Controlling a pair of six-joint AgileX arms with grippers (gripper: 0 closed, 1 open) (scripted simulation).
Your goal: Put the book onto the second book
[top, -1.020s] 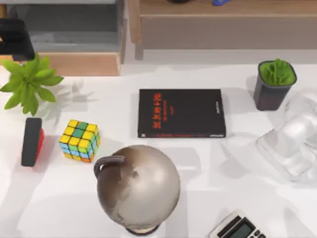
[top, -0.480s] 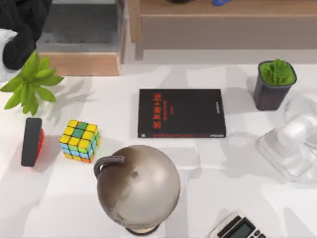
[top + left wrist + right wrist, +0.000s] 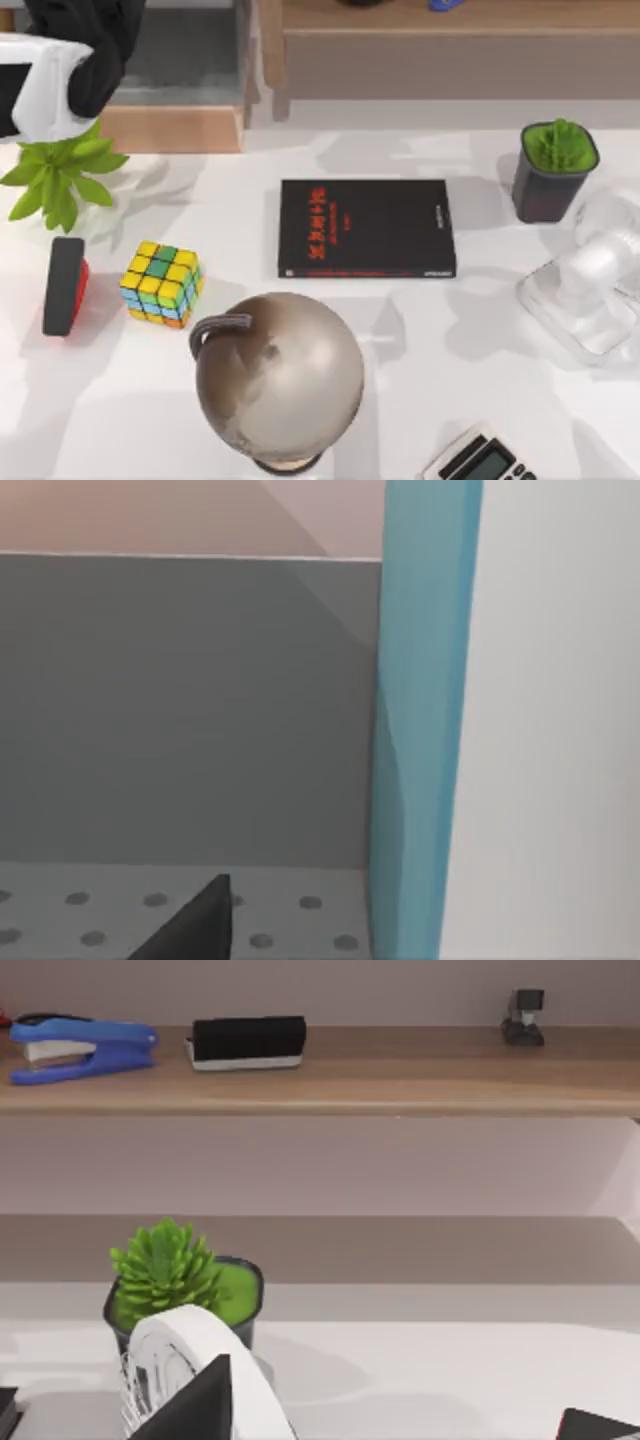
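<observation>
One hazard faces you: the book [image 3: 420,730] stands upright beside the left tool [image 3: 190,925], whose grip you cannot tell, well apart from the second book [image 3: 366,228] on the counter [image 3: 480,330], so it may topple.

Globe [image 3: 279,378], colour cube [image 3: 161,283], potted plants [image 3: 555,170]

Bright even light, soft shadows, slight blur

White table [image 3: 470,330], wooden shelf [image 3: 400,1070] behind, pale wall [image 3: 330,985]
</observation>
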